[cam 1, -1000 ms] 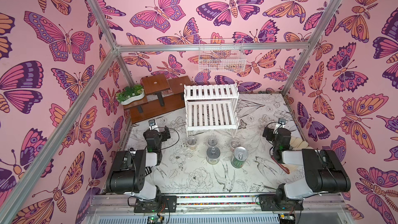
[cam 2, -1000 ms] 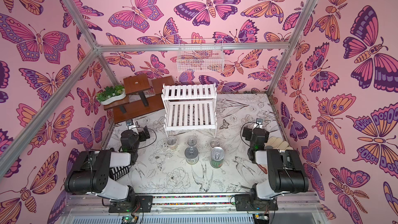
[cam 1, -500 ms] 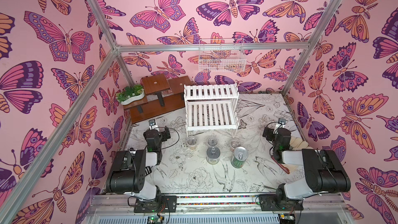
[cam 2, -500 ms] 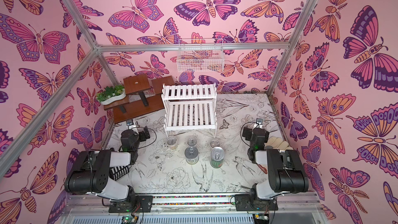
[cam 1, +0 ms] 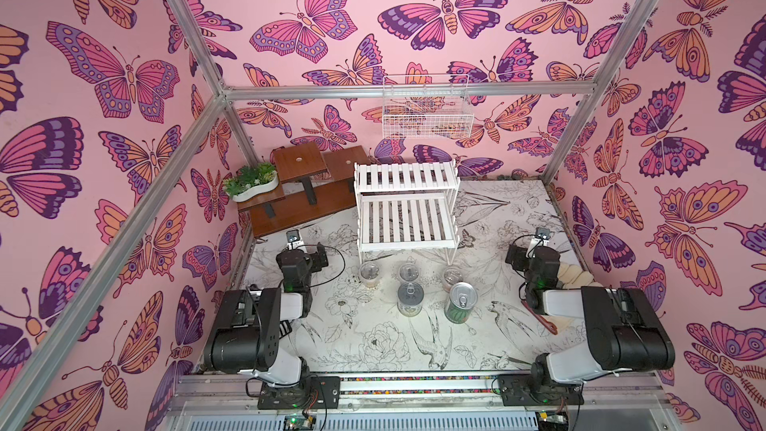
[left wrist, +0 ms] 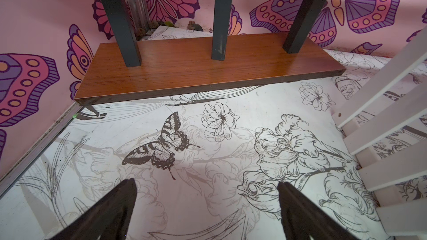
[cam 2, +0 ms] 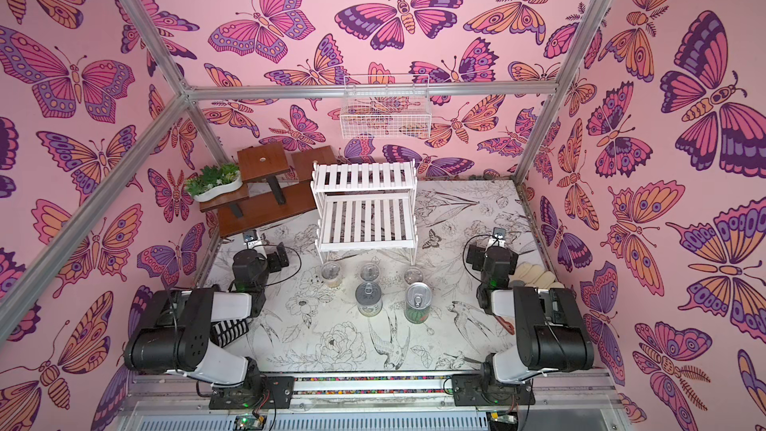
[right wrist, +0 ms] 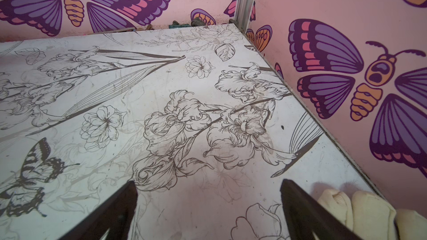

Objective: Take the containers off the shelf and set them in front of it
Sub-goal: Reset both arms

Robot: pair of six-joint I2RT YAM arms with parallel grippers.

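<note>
In both top views: shelf point(cam 1: 408, 244) mid-frame, both tiers bare; three cups point(cam 1: 409, 272) in a row just below its front legs; white-green can point(cam 1: 409, 298) and watermelon can point(cam 1: 461, 302) one row lower, all upright.
Left wrist: left gripper point(left wrist: 206, 183) jaws spread wide, nothing between them, only printed tabletop point(left wrist: 265, 102) under; shelf slats close beside.
Right wrist: right gripper point(right wrist: 208, 183) jaws spread, empty.
Looks done to me; best move is none: arms parked wide, clear of the cans.

Robot lab test cell, not a home: alu frame point(cam 1: 408, 91), butterfly-print walls point(cam 1: 103, 76), printed tabletop point(cam 1: 373, 342), 2 arms point(cam 1: 248, 329) bolted to front rail point(cam 1: 414, 387), staged shelf point(cam 1: 406, 217).
</note>
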